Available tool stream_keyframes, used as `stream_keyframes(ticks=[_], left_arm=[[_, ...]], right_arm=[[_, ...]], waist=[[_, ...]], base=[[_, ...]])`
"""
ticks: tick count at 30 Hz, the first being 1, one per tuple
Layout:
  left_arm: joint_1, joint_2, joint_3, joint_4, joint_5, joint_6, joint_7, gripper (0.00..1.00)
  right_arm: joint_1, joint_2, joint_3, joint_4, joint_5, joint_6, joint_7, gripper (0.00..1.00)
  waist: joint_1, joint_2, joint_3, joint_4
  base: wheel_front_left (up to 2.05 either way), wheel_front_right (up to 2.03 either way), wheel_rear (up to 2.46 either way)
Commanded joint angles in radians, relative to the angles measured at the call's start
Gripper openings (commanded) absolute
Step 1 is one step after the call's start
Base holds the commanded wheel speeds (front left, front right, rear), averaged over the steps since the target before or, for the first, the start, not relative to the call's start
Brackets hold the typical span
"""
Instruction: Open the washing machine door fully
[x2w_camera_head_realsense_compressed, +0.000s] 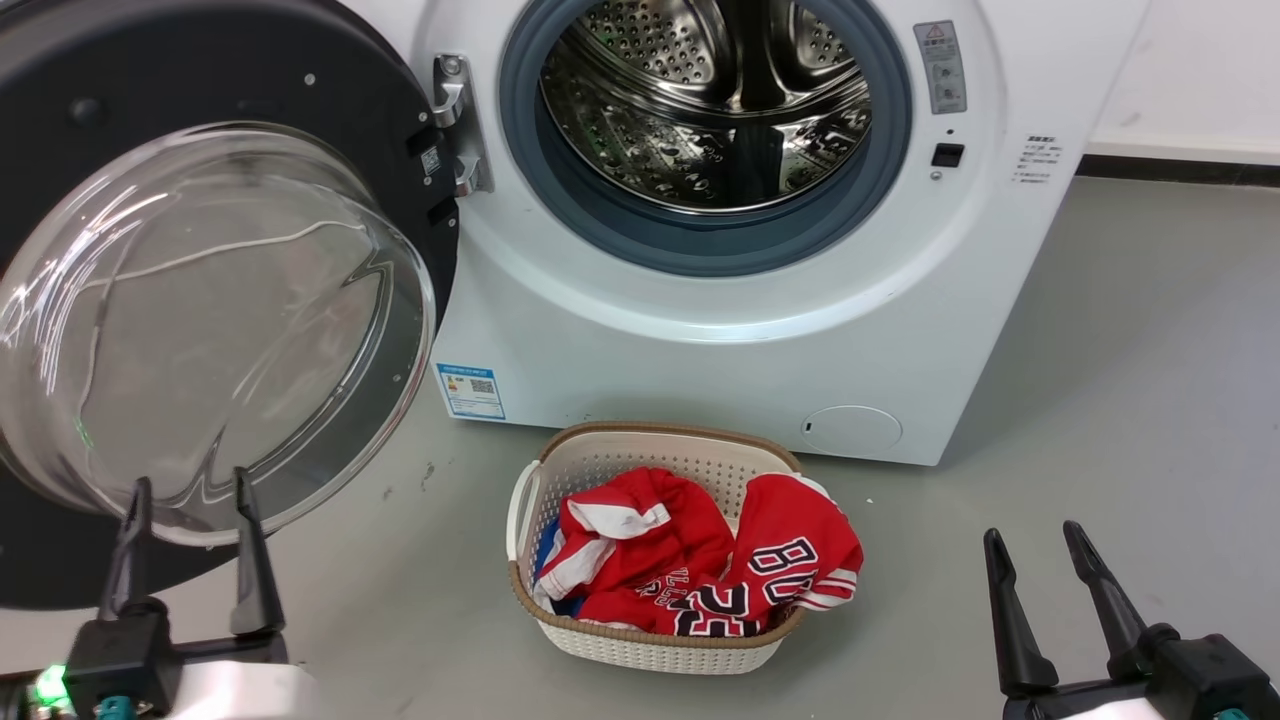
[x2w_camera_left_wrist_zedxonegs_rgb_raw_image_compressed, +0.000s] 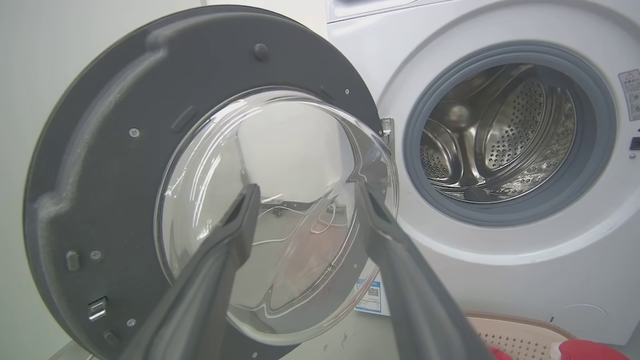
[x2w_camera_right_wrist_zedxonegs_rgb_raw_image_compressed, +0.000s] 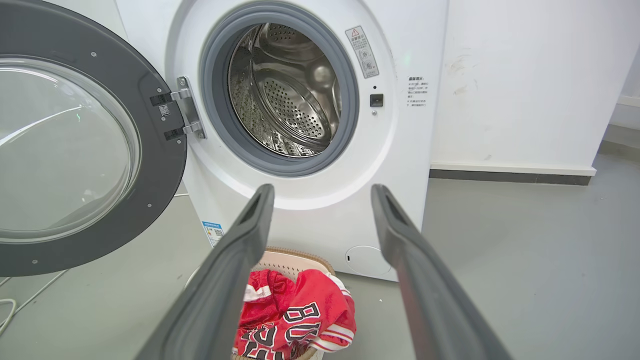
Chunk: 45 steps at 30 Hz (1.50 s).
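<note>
Left pincer (x2w_camera_head_realsense_compressed: 190, 490), lower left: fingers (x2w_camera_head_realsense_compressed: 250, 560) spread, holding nothing; tips overlap the washing machine door (x2w_camera_head_realsense_compressed: 200, 90), contact unclear. Right pincer (x2w_camera_head_realsense_compressed: 1032, 535), lower right: spread, empty. The door hangs swung wide at upper left, its left rim cut off; the washing machine (x2w_camera_head_realsense_compressed: 700, 340), top centre, is cropped above the drum (x2w_camera_head_realsense_compressed: 700, 110).

At left, washing machine door (x2w_camera_right_wrist_zedxonegs_rgb_raw_image_compressed: 160, 162) hangs open
Lower centre, right gripper (x2w_camera_right_wrist_zedxonegs_rgb_raw_image_compressed: 322, 192) fingers parted; red clothing (x2w_camera_right_wrist_zedxonegs_rgb_raw_image_compressed: 305, 310) between them

White washing machine (x2w_camera_head_realsense_compressed: 700, 340), red jerseys (x2w_camera_head_realsense_compressed: 700, 560)
</note>
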Motion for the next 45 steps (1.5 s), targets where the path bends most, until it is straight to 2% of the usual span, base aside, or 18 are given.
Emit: stream_keyframes(ticks=[1, 9, 14, 27, 45], left_arm=[[0.014, -0.001, -0.016, -0.008, -0.005, 0.007, 0.002, 1.0], [0.047, -0.005, -0.111, -0.034, -0.044, 0.06, 0.002, 1.0], [0.063, -0.006, -0.163, -0.032, -0.063, 0.077, 0.002, 1.0], [0.079, -0.006, -0.28, 0.016, -0.069, 0.068, 0.002, 1.0], [0.088, -0.006, -0.281, 0.057, -0.086, 0.077, 0.002, 1.0]], right_arm=[[0.009, 0.003, 0.0, -0.005, 0.003, 0.0, -0.002, 1.0], [0.011, 0.003, 0.001, -0.049, -0.006, 0.0, -0.002, 1.0], [0.021, 0.003, -0.008, -0.083, -0.01, 0.0, -0.002, 1.0], [0.045, 0.003, -0.041, -0.127, 0.003, 0.0, -0.002, 1.0], [0.061, 0.003, -0.045, -0.127, 0.017, 0.0, -0.002, 1.0]], waist=[[0.0001, 0.0, -0.003, -0.009], [0.0001, 0.0, -0.007, -0.064], [0.0001, 0.0, -0.01, -0.089], [0.0001, 0.0, -0.021, -0.109], [0.0001, 0.0, -0.016, -0.133]], base=[[0.0, 0.0, 0.0], [0.0, 0.0, 0.0], [0.0, 0.0, 0.0], [0.0, 0.0, 0.0], [0.0, 0.0, 0.0]])
